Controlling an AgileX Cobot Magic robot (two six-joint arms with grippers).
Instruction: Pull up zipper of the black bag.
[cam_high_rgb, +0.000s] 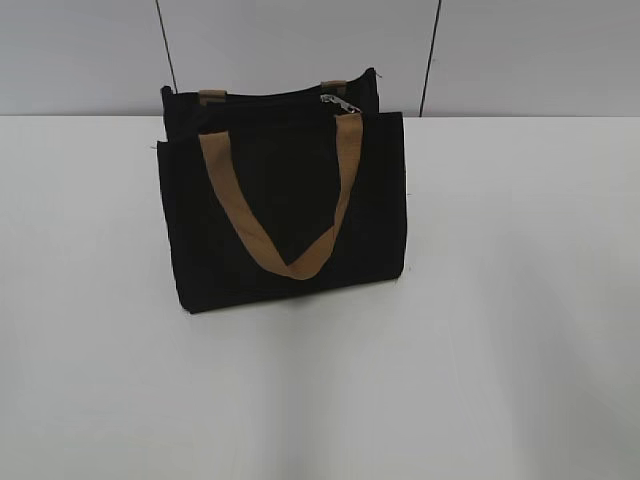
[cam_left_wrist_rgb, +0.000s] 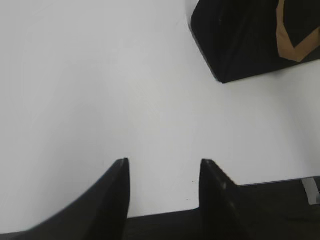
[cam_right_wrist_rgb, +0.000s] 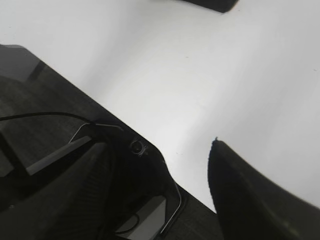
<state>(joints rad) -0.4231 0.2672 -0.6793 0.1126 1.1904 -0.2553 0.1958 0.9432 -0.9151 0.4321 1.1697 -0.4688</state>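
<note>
Left gripper (cam_left_wrist_rgb: 162, 172) fills the near edge of its wrist view, jaws parted over bare white table (cam_left_wrist_rgb: 100, 90), nothing between them. The black bag (cam_left_wrist_rgb: 240, 40) sits ahead and to its right, well apart, corner toward it. Right gripper (cam_right_wrist_rgb: 157, 165) also spread wide and empty, bag far ahead. In the exterior view neither arm shows; the bag stands upright, zipper (cam_high_rgb: 270, 97) running along the top edge, silver pull tab (cam_high_rgb: 340, 103) toward the right-gripper end, tan handle (cam_high_rgb: 290, 210) drooping down the front. Looks like soft, light fabric that will likely slide or buckle, so brace the body and pinch that small, probably slippery tab.
</note>
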